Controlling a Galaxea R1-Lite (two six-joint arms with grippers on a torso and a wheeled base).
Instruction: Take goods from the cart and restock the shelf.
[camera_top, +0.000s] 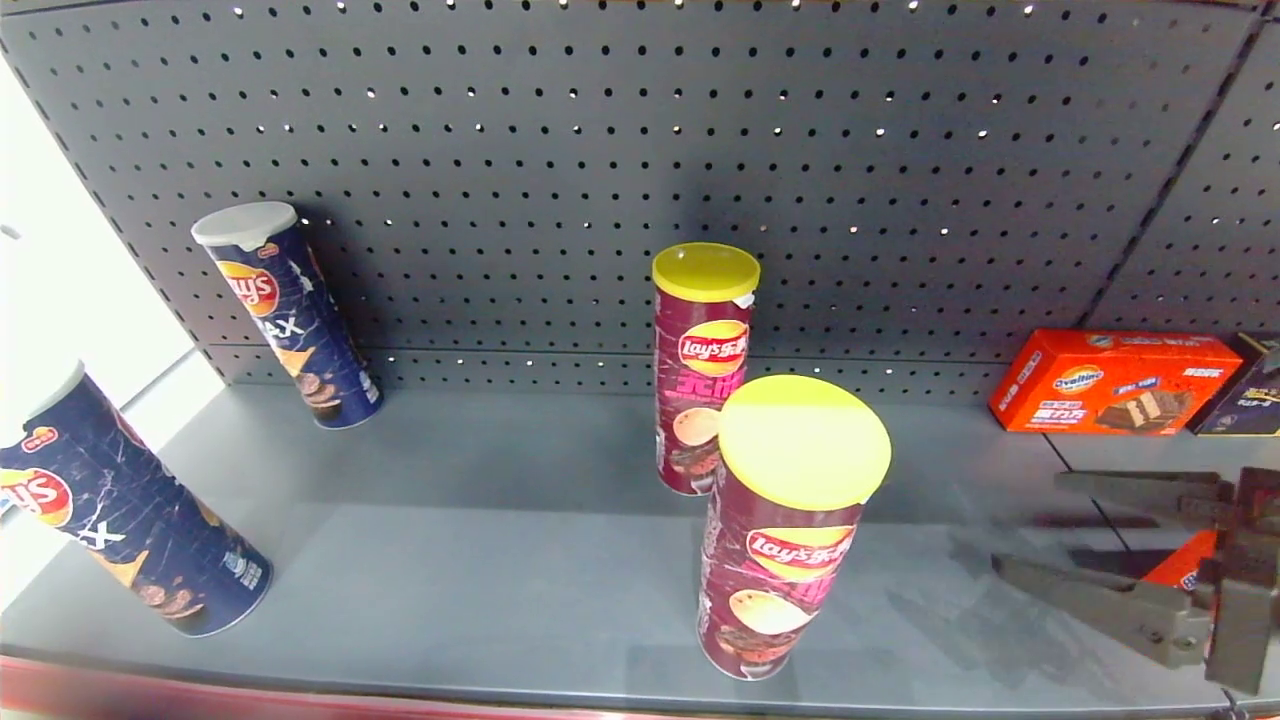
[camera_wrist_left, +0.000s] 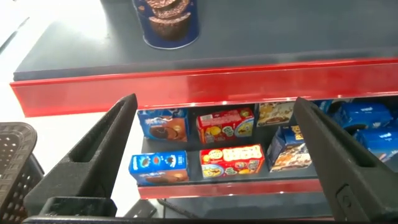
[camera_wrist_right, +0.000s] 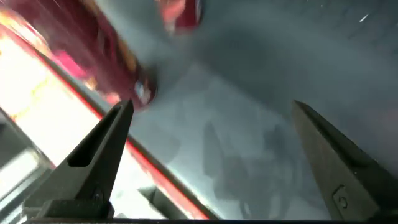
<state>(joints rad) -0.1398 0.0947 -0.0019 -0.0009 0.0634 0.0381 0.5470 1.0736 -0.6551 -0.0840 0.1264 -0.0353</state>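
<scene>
Cans stand upright on the grey shelf (camera_top: 480, 560) before a perforated back panel (camera_top: 600, 150). In the head view we see the front maroon can (camera_top: 785, 540), yellow-lidded, at lower centre of the frame, with the rear maroon can (camera_top: 700, 370) just behind it toward the panel. The rear navy can (camera_top: 290, 320), pale-lidded, is at upper left, and the near navy can (camera_top: 120, 520) at lower left by the shelf's front edge. An orange box (camera_top: 1110, 385) lies at the right against the panel, with a dark box (camera_top: 1250, 395) just beside it at the frame's edge.

Our right hand (camera_top: 1028, 522) hovers over the shelf at lower right of the frame, well apart from the front maroon can, its fingers spread wide and holding nothing. The right wrist view shows that hand (camera_wrist_right: 211, 106) above bare shelf.

Our left hand (camera_wrist_left: 214, 102) is also spread wide and empty, in front of the shelf's red edge strip (camera_wrist_left: 205, 84), with biscuit boxes (camera_wrist_left: 227, 124) on the shelves below.
</scene>
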